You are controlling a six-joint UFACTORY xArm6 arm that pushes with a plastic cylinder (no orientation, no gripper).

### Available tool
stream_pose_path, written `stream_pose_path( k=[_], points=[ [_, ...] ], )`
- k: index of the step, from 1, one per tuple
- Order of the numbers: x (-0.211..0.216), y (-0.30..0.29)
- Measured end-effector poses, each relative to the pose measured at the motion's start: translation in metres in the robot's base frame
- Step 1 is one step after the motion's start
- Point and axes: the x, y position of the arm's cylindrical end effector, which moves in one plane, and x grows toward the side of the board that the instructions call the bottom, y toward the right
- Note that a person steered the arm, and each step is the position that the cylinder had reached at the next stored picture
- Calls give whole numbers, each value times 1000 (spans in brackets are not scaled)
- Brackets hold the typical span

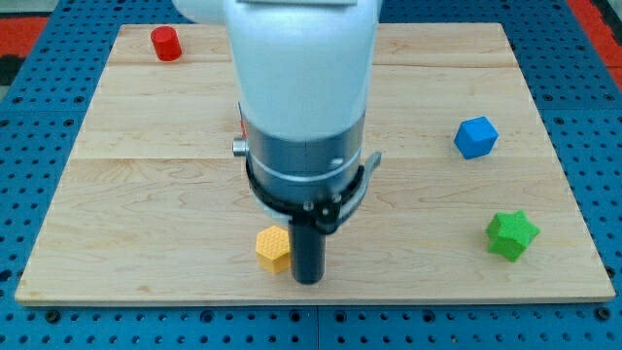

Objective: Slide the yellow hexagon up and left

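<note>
The yellow hexagon (273,247) lies near the bottom edge of the wooden board, a little left of centre. My tip (308,280) is at the end of the dark rod, right beside the hexagon on its right and slightly lower, touching or almost touching it. The white and grey arm body hangs over the middle of the board and hides what lies beneath it.
A red cylinder (166,44) stands at the board's top left. A blue cube (476,137) is at the right, and a green star-shaped block (511,234) is at the lower right. The wooden board (136,194) ends just below the hexagon; blue pegboard surrounds it.
</note>
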Motion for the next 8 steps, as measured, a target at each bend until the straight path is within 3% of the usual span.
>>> stream_pose_path(
  k=[2, 4, 6, 8],
  points=[
    [-11, -48],
    [-56, -35],
    [-77, 30],
    [-93, -42]
  ],
)
